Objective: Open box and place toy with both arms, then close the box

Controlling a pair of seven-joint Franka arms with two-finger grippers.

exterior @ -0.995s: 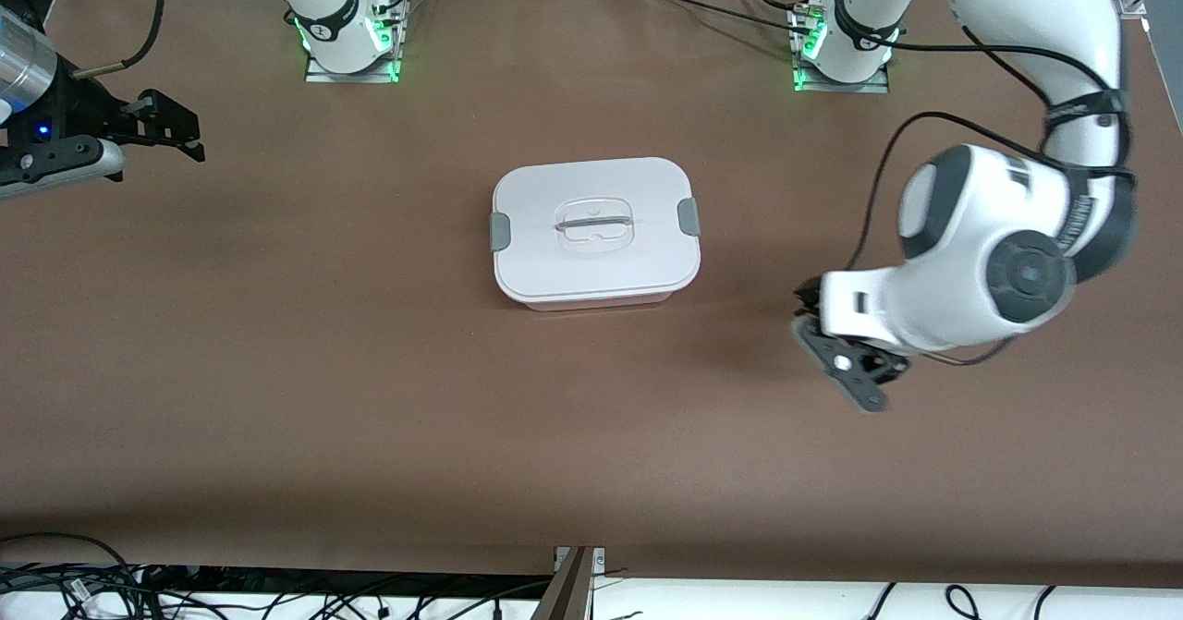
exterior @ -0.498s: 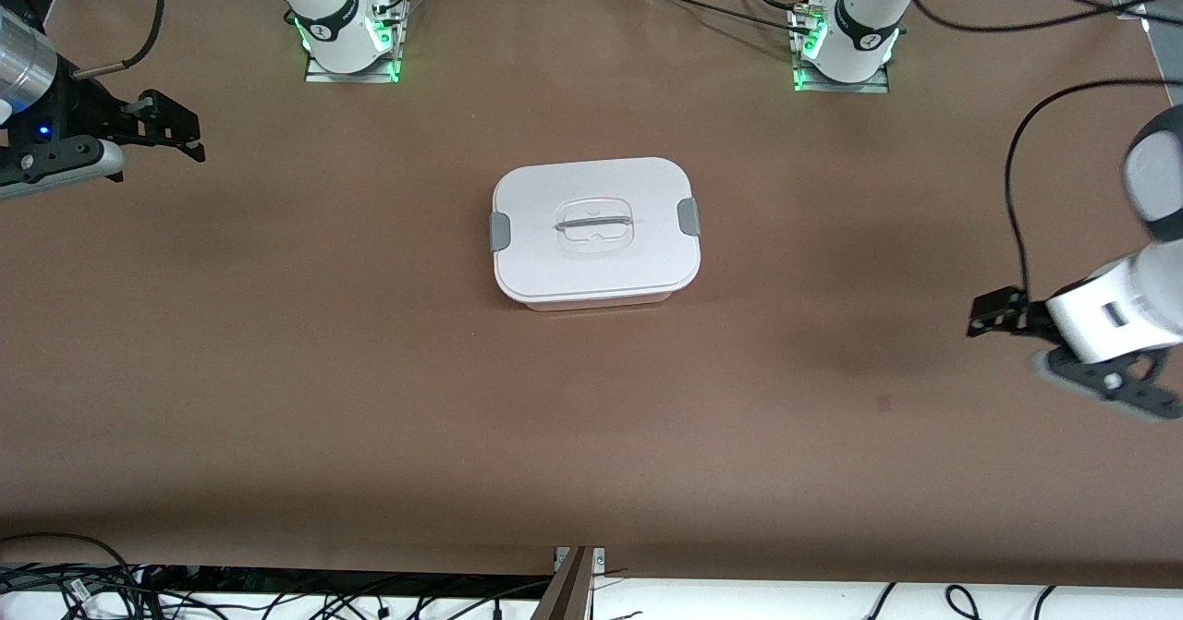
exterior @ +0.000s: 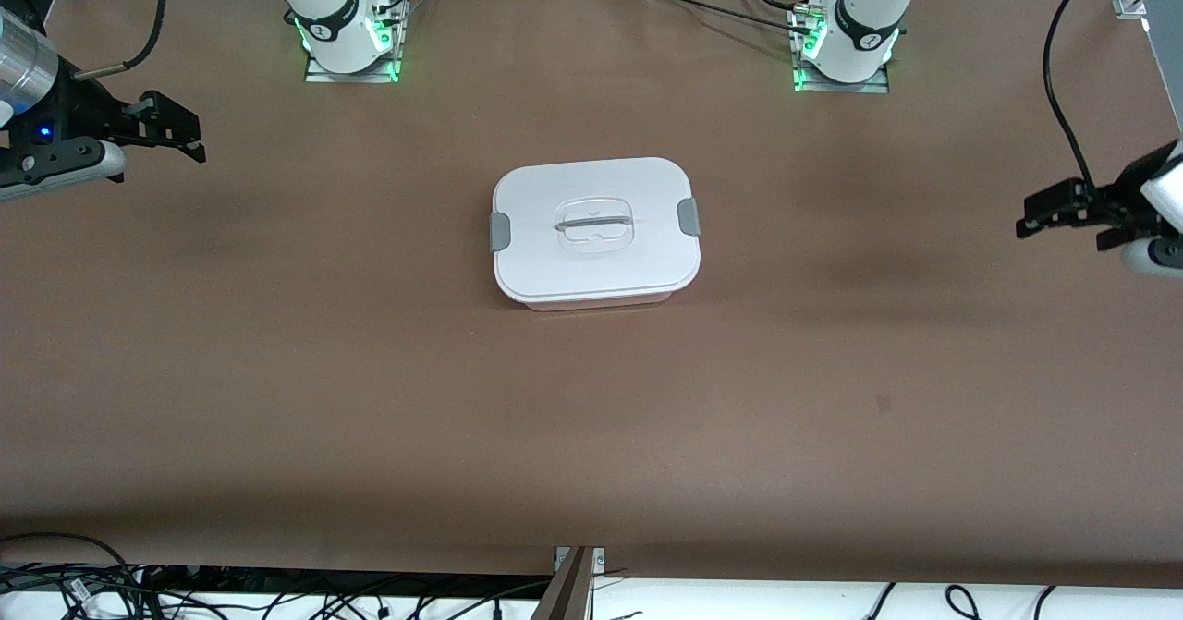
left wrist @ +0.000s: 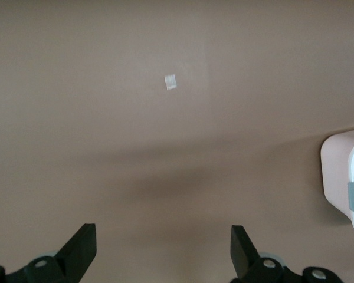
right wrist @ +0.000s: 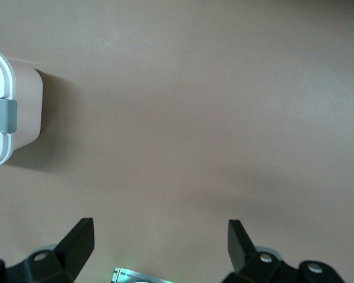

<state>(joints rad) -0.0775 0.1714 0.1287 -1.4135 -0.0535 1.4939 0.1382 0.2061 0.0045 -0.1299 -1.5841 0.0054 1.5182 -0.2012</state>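
Table point(exterior: 370, 398): brown surface, both arm bases bolted along the edge farthest from the front camera.

Box point(exterior: 595, 231): sits at the middle of the table, between the two grippers and well apart from each. White lid point(exterior: 638, 269) is on and lies flat. One grey clip point(exterior: 688, 216) at the end toward the left arm, one grey clip point(exterior: 499, 231) at the end toward the right arm; both lie against the lid's edge. Clear recessed handle point(exterior: 596, 224) in the lid's centre, its bar running lengthwise. A strip of the pinkish tub wall shows under the lid on the side nearest the front camera. Contents cannot be made out.

Toy: not visible in any view.

Left gripper point(exterior: 1063, 209): over bare table at the left arm's end, fingers spread wide, holding nothing. Its wrist view shows the two black fingertips point(left wrist: 82, 247) far apart, bare table between them, and one end of the box with a clip at the frame's edge.

Right gripper point(exterior: 171, 127): over bare table at the right arm's end, fingers spread wide, holding nothing. Its wrist view shows the fingertips point(right wrist: 79, 239) far apart and the box's other clipped end at the frame's edge.

Small pale mark point(left wrist: 171, 81): on the table surface, seen from the left wrist.
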